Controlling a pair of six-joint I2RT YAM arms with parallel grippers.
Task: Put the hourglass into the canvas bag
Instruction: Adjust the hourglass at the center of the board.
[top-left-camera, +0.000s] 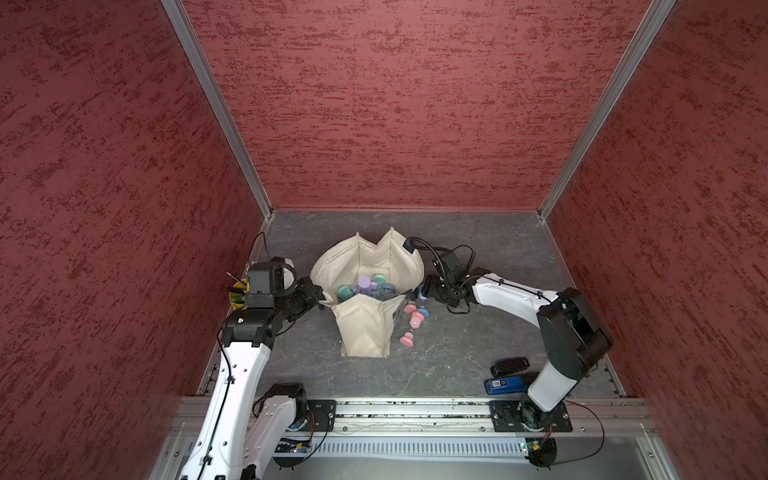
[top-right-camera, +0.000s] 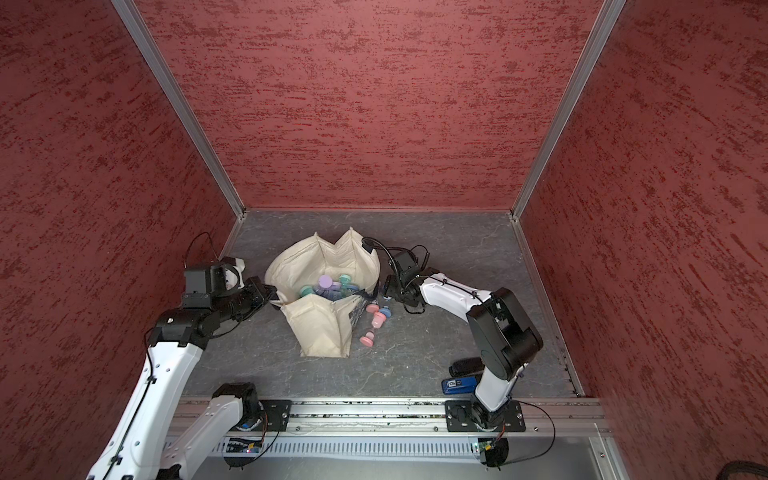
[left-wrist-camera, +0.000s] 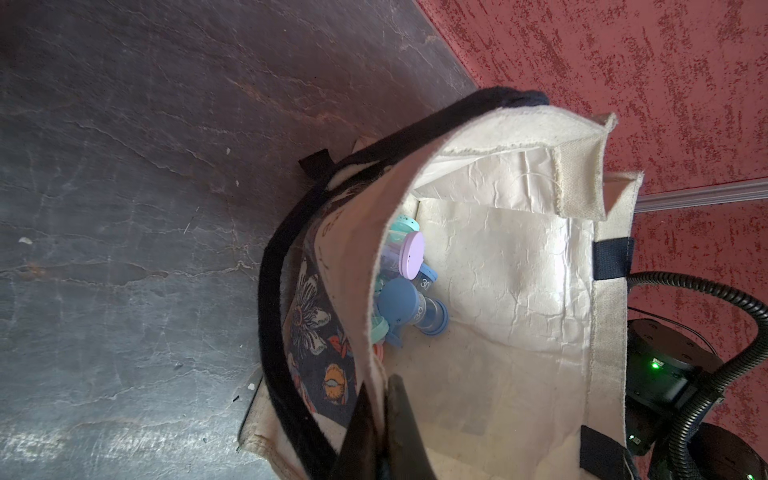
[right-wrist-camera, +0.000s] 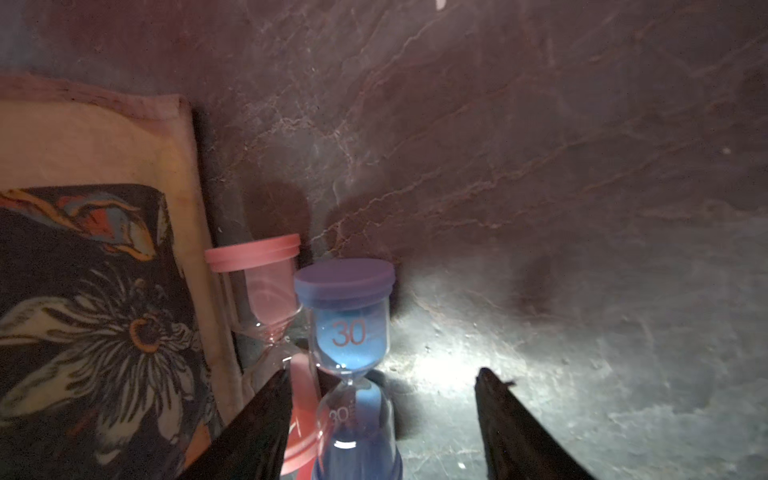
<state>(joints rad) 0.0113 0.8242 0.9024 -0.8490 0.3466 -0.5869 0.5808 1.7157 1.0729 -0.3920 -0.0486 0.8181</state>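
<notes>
One canvas bag (top-left-camera: 365, 332) sits mid-frame in both top views, mouth gaping. The left gripper (left-wrist-camera: 384, 388) is clamped tight on the bag's rim, lower centre of the left wrist view. Inside is a heap of hourglasses (top-left-camera: 365, 286) with purple, teal and blue caps, too tangled to count.

Outside, just right of the bag, there are three by my count. A blue hourglass (right-wrist-camera: 351, 332) is marked 30, with a pink hourglass (right-wrist-camera: 270, 286) right beside it. In a top view a second pink hourglass (top-left-camera: 411, 330) lies lower in the frame.

The right gripper (right-wrist-camera: 383, 372) has its jaws spread wide. The blue one's waist sits between them, and neither finger clearly touches it.

Lower right of the top views: one black case (top-left-camera: 509, 365) and one blue box (top-left-camera: 505, 384).
</notes>
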